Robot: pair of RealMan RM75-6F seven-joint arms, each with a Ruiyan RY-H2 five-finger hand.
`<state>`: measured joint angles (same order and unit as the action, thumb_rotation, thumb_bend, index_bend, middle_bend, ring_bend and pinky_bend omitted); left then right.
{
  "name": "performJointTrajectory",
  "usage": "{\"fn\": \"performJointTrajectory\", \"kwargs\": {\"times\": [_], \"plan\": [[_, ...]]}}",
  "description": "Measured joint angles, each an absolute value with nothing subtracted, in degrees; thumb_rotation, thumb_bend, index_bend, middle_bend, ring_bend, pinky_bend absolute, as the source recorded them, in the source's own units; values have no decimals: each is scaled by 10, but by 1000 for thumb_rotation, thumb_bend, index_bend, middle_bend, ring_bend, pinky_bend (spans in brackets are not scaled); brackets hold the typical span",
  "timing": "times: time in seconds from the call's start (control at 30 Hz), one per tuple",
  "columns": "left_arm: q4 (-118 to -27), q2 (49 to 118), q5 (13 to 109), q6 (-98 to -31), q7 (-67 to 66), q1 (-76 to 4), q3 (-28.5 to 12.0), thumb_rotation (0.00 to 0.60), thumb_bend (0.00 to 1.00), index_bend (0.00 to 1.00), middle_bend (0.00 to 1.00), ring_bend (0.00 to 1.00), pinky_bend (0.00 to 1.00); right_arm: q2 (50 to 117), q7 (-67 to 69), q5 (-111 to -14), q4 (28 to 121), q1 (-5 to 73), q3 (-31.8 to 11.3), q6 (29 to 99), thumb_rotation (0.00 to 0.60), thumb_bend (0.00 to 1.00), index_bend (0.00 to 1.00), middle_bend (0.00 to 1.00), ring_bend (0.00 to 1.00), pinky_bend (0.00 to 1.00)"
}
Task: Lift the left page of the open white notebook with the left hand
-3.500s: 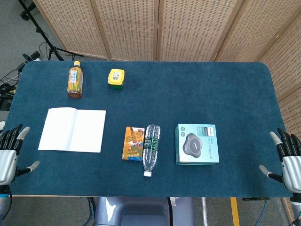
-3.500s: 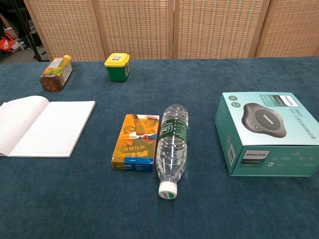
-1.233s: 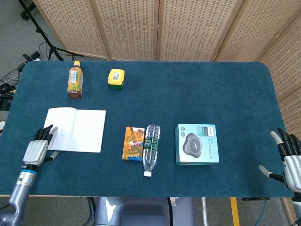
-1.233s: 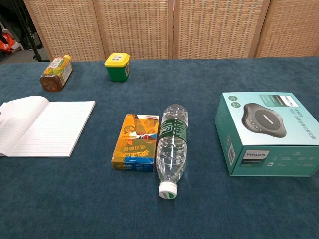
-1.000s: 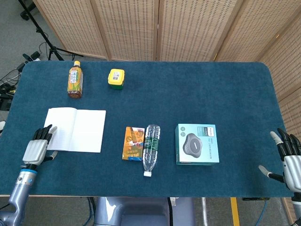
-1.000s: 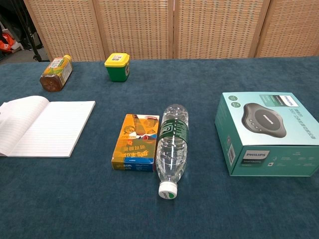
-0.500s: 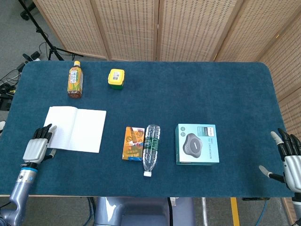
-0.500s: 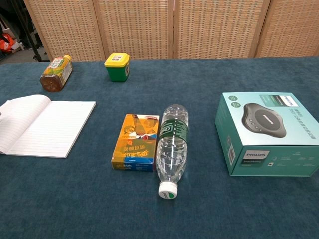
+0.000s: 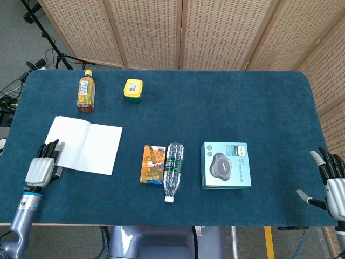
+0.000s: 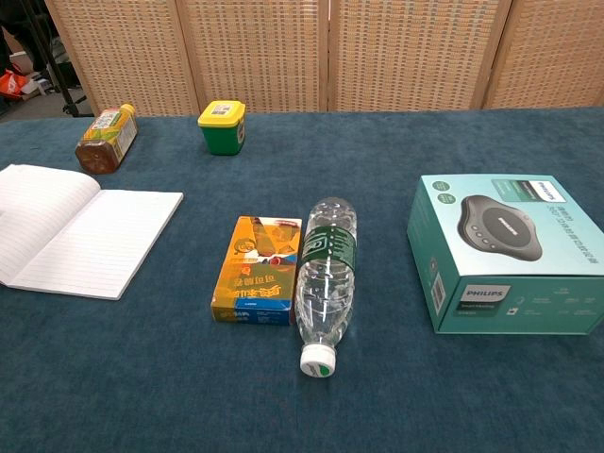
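Left hand [image 9: 41,168] at notebook [image 9: 85,144] left edge, fingers [image 9: 49,149] on page corner; grasp unclear. Right hand [image 9: 330,181] spread, empty, at worktop [image 9: 226,102] edge.

Lots of blue and teal going on here

The tabletop [image 9: 215,108] is a deep blue felt. The notebook [image 9: 83,144] is white with faint ruled lines across its pages. The tea bottle [image 9: 85,91] is amber with a yellow-green label, and the small jar [image 9: 133,89] is green with a yellow lid. The flat box [image 9: 152,164] is orange with a blue edge; the water bottle [image 9: 172,170] is clear with a dark green label and white cap. The speaker box [image 9: 226,164] is teal with a dark grey speaker printed on it. The screens [image 9: 183,32] behind are tan woven cane.
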<state>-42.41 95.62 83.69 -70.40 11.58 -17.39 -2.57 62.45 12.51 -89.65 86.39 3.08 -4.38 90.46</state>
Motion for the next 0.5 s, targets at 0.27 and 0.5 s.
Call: {"fn": "performJointTrajectory", "kwargs": {"times": [0.27, 0.5], "plan": [[-398, 958, 902, -796, 0, -183, -5, 600, 516, 0, 0, 0, 0, 622, 131, -897, 865, 29, -43, 907, 600, 0, 0, 0, 0, 0], [-421, 935, 979, -841, -117, -213, 22, 600, 515, 0, 0, 0, 0, 619, 144, -891, 863, 28, -46, 907, 600, 0, 0, 0, 0, 0]]}}
